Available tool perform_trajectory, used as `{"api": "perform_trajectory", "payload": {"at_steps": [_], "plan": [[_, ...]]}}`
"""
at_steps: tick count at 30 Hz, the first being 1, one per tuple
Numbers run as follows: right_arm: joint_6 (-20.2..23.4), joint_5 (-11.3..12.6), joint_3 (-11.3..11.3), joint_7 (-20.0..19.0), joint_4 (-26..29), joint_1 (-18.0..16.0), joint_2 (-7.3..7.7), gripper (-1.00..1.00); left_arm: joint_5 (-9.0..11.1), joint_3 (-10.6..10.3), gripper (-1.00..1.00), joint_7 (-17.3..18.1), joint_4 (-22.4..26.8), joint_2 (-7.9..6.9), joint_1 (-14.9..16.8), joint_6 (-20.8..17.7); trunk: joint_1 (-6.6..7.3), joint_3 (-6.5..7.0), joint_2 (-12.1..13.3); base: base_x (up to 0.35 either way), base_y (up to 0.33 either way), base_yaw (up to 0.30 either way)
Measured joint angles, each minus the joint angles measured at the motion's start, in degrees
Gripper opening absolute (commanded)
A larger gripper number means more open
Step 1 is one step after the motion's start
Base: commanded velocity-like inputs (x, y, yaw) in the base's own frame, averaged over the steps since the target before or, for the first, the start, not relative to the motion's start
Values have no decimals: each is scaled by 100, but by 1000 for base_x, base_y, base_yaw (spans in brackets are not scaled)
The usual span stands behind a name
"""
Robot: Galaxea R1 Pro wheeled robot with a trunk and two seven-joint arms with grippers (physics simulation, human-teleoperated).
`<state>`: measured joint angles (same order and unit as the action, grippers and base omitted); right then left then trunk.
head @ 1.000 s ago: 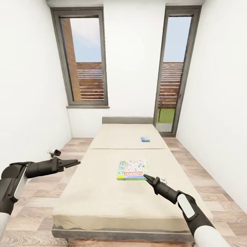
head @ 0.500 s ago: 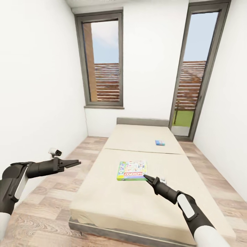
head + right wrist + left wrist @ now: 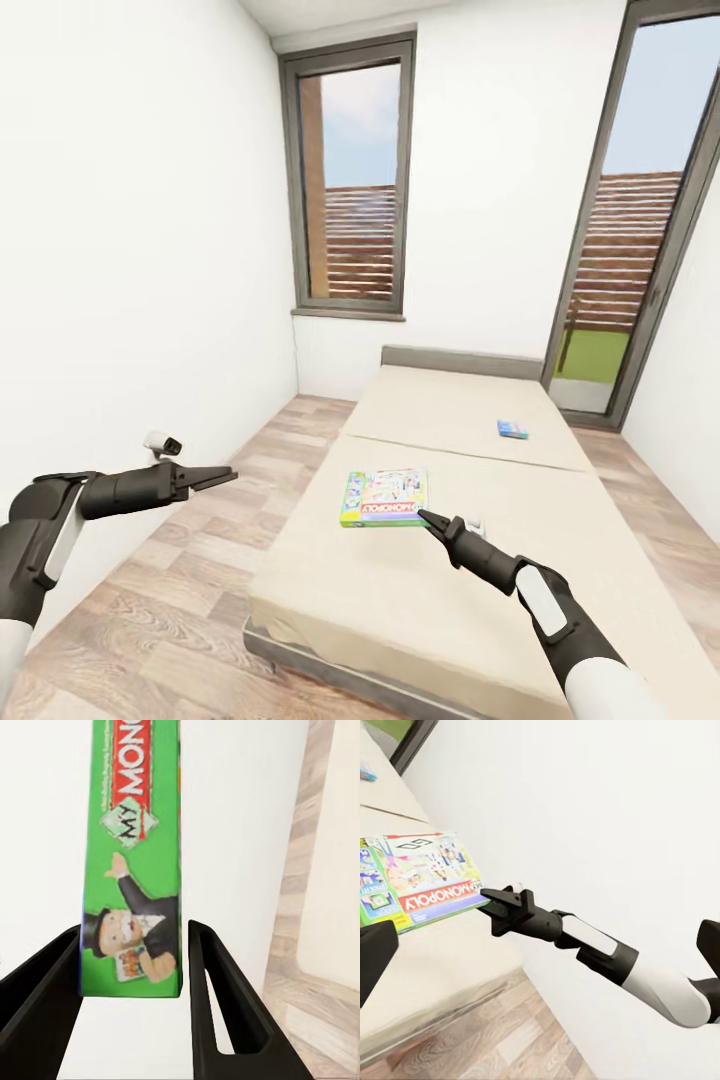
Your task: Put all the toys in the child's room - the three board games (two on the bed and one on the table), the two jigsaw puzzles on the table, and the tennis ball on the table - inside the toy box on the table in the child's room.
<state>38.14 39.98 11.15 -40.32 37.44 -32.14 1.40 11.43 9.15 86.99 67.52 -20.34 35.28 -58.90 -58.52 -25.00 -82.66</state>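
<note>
My right gripper is shut on the near edge of a green board game with red Monopoly lettering, holding it flat above the cream bed. The right wrist view has the box's green edge between the two fingers. From the left wrist view I see the same box and the right gripper on its corner. A small blue board game lies on the far mattress section. My left gripper hangs open over the floor, left of the bed, with nothing in it.
A white wall runs close along my left. A small white-and-black device is mounted on my left wrist. Wood-plank floor lies between the wall and the bed. Tall grey-framed windows stand behind the grey headboard.
The whole picture has shifted: the camera has swung left, so the bed and windows sit further right. Both arms and the held box keep their places in the picture.
</note>
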Motion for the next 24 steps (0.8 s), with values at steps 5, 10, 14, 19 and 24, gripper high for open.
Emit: {"api": "perform_trajectory", "payload": {"at_steps": [5, 10, 14, 19, 24], "plan": [[-1, 1, -17, 0, -1, 0, -4, -100, -5, -7, 100, 0, 0, 3, 0, 0, 110, 90, 201, 0, 0, 288], [-1, 8, -22, -12, 0, 0, -2, -100, -13, -23, 100, 0, 0, 12, 0, 0, 220, 180, 401, 0, 0, 288], [1, 11, -8, -36, -2, 0, 1, -100, -24, -25, 100, 0, 0, 20, 0, 0, 308, 252, 562, 0, 0, 288], [0, 0, -19, -15, -2, 0, -6, -100, -17, -15, 100, 22, 8, 1, 0, -22, 417, 341, 762, 0, 0, 288], [-2, 1, 16, -17, -2, 0, 7, -100, -16, -35, 100, 26, 9, 10, 0, -26, 527, 431, 963, 0, 0, 288]]}}
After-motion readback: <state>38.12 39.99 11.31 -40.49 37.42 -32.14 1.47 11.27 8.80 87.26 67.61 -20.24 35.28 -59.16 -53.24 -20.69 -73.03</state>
